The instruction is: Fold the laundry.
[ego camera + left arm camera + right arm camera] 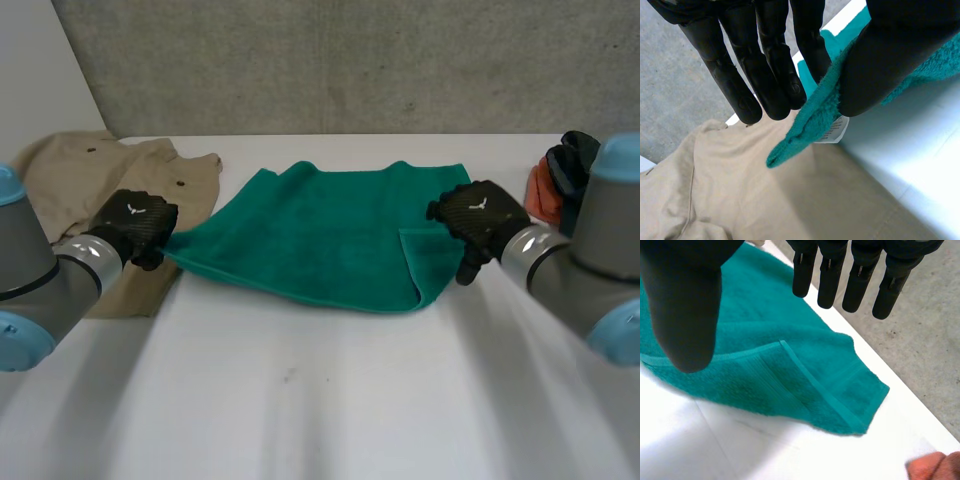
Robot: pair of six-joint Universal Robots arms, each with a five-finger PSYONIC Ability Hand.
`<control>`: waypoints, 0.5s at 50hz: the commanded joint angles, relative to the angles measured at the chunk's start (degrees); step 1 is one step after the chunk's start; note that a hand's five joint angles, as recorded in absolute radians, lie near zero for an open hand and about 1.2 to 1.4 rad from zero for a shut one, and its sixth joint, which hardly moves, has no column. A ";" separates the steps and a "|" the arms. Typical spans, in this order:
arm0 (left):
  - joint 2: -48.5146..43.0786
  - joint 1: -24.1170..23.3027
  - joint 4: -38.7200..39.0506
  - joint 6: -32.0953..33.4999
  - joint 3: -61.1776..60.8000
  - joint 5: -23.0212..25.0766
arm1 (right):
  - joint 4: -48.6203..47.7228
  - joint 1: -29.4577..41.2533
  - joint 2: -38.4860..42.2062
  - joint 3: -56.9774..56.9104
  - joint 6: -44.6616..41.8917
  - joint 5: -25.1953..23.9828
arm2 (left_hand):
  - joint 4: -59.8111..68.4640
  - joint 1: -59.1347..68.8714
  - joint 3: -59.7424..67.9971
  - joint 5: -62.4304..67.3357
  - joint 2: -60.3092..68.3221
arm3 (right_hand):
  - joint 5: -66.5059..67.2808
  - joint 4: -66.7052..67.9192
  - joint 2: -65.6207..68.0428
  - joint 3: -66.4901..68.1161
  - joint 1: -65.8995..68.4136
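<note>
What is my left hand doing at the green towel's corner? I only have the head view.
Observer: The left wrist view shows the left hand pinching a corner of the green towel between thumb and fingers.
Operator: And the right hand?
Observer: Its wrist view shows the right hand open, fingers straight, no cloth between them and the thumb.
Operator: Anything else at that left corner?
Observer: A white label hangs from it, above the beige garment.
</note>
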 commanded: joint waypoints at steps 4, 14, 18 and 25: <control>0.77 0.12 -0.56 -0.63 -0.05 2.11 | 21.99 -2.91 10.67 -21.99 -15.93 -6.61 | 11.37 12.85 11.75 13.32 11.54 | 0.63 -0.57 -1.35 -1.55 -1.08; 3.32 0.03 -0.73 -1.51 -0.04 2.20 | 23.32 0.25 24.29 -39.49 -25.79 -9.43 | 11.37 12.85 11.75 13.32 11.54 | 3.66 2.46 1.68 1.47 1.95; 4.64 -0.23 -0.82 -2.39 -0.13 2.55 | 23.49 0.69 29.74 -45.99 -27.98 -8.55 | 11.37 12.85 11.75 13.32 11.54 | 4.16 2.96 2.18 1.98 2.45; 7.89 -0.58 -1.79 -4.50 0.31 3.25 | 23.06 1.83 36.60 -53.73 -28.60 -7.76 | 11.37 12.85 11.75 13.32 11.54 | 5.51 4.31 3.52 3.32 3.80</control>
